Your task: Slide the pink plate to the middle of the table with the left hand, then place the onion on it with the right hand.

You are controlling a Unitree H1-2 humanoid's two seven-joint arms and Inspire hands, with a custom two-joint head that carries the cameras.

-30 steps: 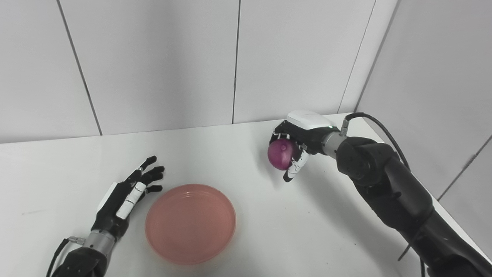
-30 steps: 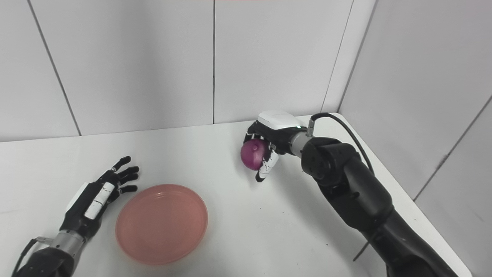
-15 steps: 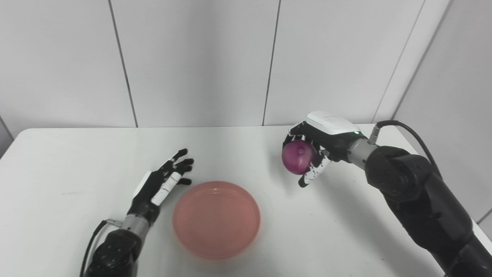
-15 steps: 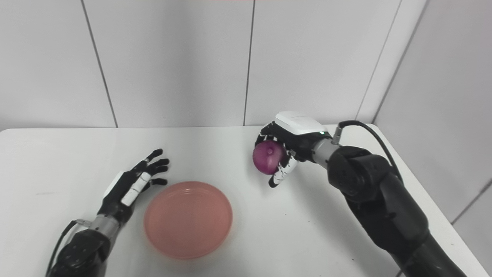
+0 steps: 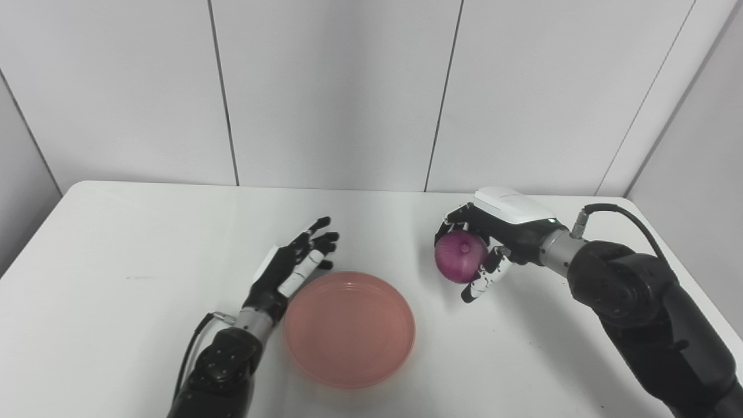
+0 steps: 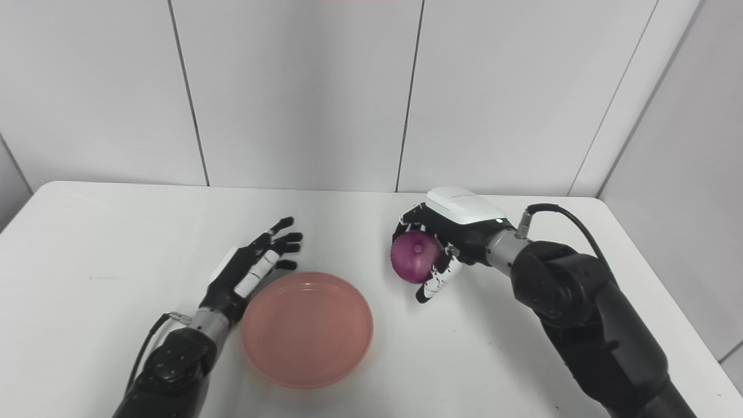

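Camera panned, right robot hand (image 5: 493, 241) w/ onion (image 5: 461, 248)

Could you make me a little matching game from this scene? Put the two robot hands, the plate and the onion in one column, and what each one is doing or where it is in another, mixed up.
Things:
1. left robot hand
2. right robot hand
3. round pink plastic plate
4. round purple onion

States:
A. lying empty on the white table
B. held above the table, right of the plate
C. open, fingers spread, beside the plate's left rim
D. closed around something round

Pairs: 1-C, 2-D, 3-A, 4-B
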